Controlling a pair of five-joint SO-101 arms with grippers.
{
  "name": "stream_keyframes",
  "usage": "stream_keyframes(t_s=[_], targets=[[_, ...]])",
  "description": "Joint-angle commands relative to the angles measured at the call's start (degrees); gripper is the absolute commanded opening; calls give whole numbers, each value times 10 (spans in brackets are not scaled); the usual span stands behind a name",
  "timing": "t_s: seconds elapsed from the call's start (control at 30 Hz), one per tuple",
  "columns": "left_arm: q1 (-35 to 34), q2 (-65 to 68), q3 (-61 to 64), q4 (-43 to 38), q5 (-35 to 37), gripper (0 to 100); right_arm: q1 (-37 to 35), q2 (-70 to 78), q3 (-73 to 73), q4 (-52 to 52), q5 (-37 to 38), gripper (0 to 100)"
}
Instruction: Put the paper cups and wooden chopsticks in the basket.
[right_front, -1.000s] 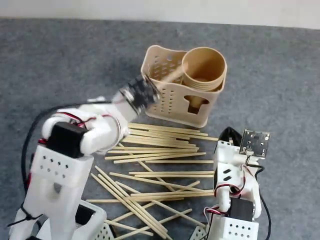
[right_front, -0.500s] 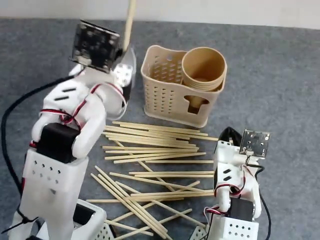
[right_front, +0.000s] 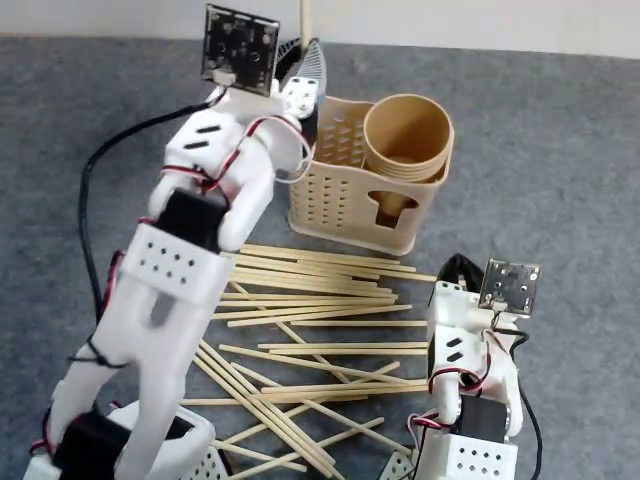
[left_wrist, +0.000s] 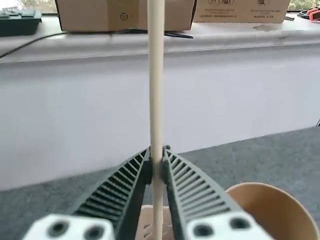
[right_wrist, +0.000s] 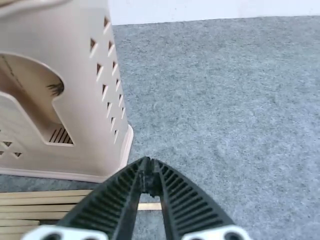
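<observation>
- The left gripper is hovering at the far corner of the basket, on the side away from the cups, and its jaws are pinching a single wooden chopstick between them.
- That chopstick is standing nearly upright in the grip, and its upper end is running out past the top of the high view.
- I cannot tell whether its lower end is reaching inside the basket or hanging just above the rim.
- The paper cups are sitting nested and upright inside the basket, at the end farther from the left arm.
- The loose chopsticks are lying scattered on the grey mat in front of the basket, some side by side in a rough row, others crossing one another closer to the arm bases.
- The right gripper is resting low over the mat, just beside the basket's near corner, with its jaws pressed together.
- One end of a loose chopstick is lying right by its tips.
- The basket is standing upright on the mat, between the two arms and a little beyond them.
</observation>
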Motion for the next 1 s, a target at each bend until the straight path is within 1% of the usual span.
stream_keyframes(t_s=[0.0, 0.13, 0.17, 0.23, 0.3, 0.37, 0.53, 0.77, 0.87, 0.97], targets=[[14, 27, -15, -21, 14, 5, 2, -8, 10, -12, 6, 9], [11, 57, -15, -21, 15, 8, 2, -8, 10, -12, 6, 9], [11, 61, -15, -20, 14, 24, 2, -8, 10, -12, 6, 9], [11, 67, -15, -18, 16, 94, 2, -8, 10, -12, 6, 9], [11, 68, -19, 8, 19, 139, 2, -8, 10, -12, 6, 9], [10, 68, -22, 23, 33, 140, 2, -8, 10, -12, 6, 9], [8, 52, -16, 25, 33, 140, 2, -8, 10, -12, 6, 9], [3, -12, -15, 119, 32, 140, 2, -8, 10, -12, 6, 9], [-22, -33, -15, 171, 32, 140, 2, -8, 10, -12, 6, 9], [-69, -47, -15, 225, 34, 139, 2, -8, 10, -12, 6, 9]])
